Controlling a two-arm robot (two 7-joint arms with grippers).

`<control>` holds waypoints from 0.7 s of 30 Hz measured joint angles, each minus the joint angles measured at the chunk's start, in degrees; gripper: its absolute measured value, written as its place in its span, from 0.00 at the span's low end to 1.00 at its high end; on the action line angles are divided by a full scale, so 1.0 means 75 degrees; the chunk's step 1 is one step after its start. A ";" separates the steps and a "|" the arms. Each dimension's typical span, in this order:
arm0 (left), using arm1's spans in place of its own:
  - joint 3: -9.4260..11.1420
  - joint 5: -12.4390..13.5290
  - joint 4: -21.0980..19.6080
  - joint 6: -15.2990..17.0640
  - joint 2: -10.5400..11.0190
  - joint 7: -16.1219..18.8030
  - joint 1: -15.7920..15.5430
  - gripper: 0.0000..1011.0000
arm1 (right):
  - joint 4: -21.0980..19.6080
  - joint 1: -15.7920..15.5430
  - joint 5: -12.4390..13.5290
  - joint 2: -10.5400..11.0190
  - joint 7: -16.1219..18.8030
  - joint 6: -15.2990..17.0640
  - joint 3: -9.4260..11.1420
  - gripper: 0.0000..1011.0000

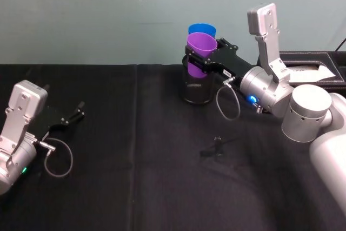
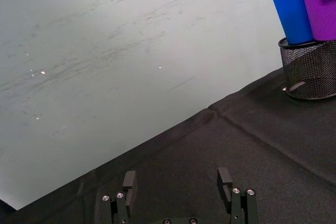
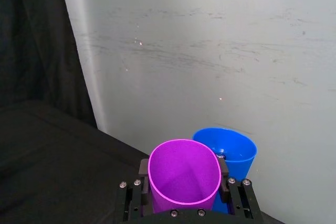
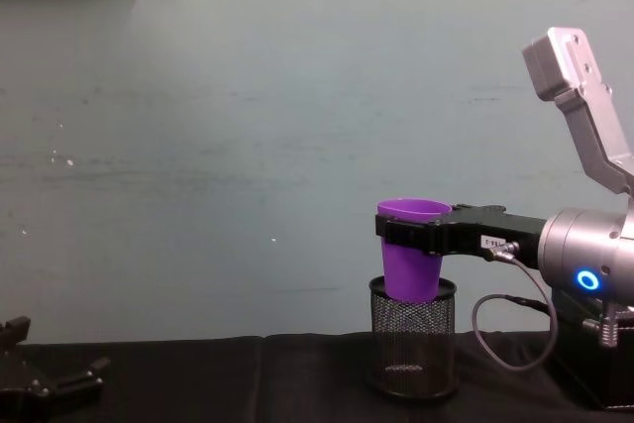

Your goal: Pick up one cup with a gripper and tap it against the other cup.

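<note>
Tap step: purple cup [image 1: 201,46] clamped in right gripper [image 3: 183,170].
Needs short nudge into blue cup [image 1: 202,28] just behind; left gripper [image 1: 80,110] parked open.

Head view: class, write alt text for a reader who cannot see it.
The right gripper grips a purple cup at the mouth of a black wire-mesh holder, with a blue cup just behind it. The left gripper lies, fingers apart, at the left of the black-clothed table.
</note>
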 joint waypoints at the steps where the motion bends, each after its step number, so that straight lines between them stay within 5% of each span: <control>1: 0.0000 0.0000 0.0000 0.0000 0.0000 0.0000 0.0000 0.99 | 0.0000 0.0000 0.0000 0.0000 0.0000 0.0000 0.0000 0.72; 21: 0.0000 0.0000 0.0000 0.0000 0.0000 0.0000 0.0000 0.99 | 0.0000 0.0000 0.0000 0.0000 -0.0001 0.0000 0.0000 0.72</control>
